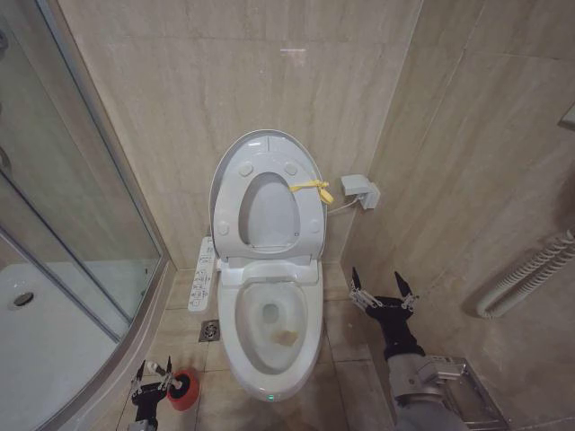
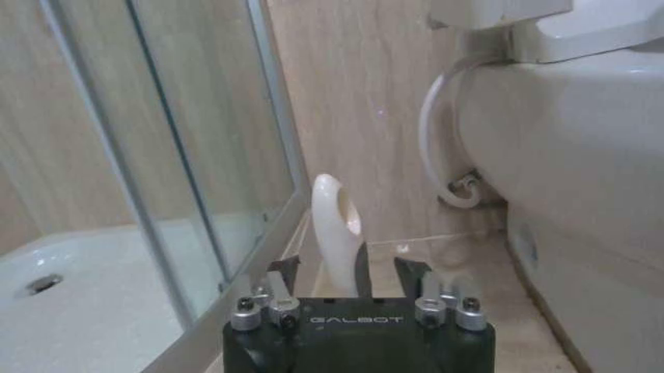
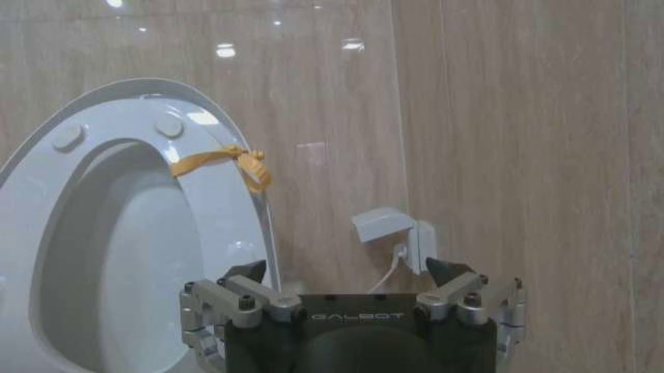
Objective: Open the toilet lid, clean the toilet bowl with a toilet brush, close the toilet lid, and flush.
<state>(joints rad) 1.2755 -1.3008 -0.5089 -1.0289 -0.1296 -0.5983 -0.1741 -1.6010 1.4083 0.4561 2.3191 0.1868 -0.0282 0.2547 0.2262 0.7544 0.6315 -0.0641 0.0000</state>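
Left wrist view: toilet brush [image 2: 334,233] handle upright between the left pincer's [image 2: 353,284] parted fingers, untouched.

toilet brush [image 1: 182,390] left of toilet bowl [image 1: 269,359]

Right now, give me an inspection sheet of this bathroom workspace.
Surface: beige tiled floor, a drain left of the toilet.
Job's things: toilet lid and seat raised against the wall, yellow tie on their edge; toilet bowl open; toilet brush in its red holder on the floor.
Clutter: nothing seen.
Grippers: left claw around the brush handle; right claw open, right of the bowl.
Cables: white hose beside the bowl; cord at wall socket.
Surroundings: glass shower enclosure, white wall pipes.
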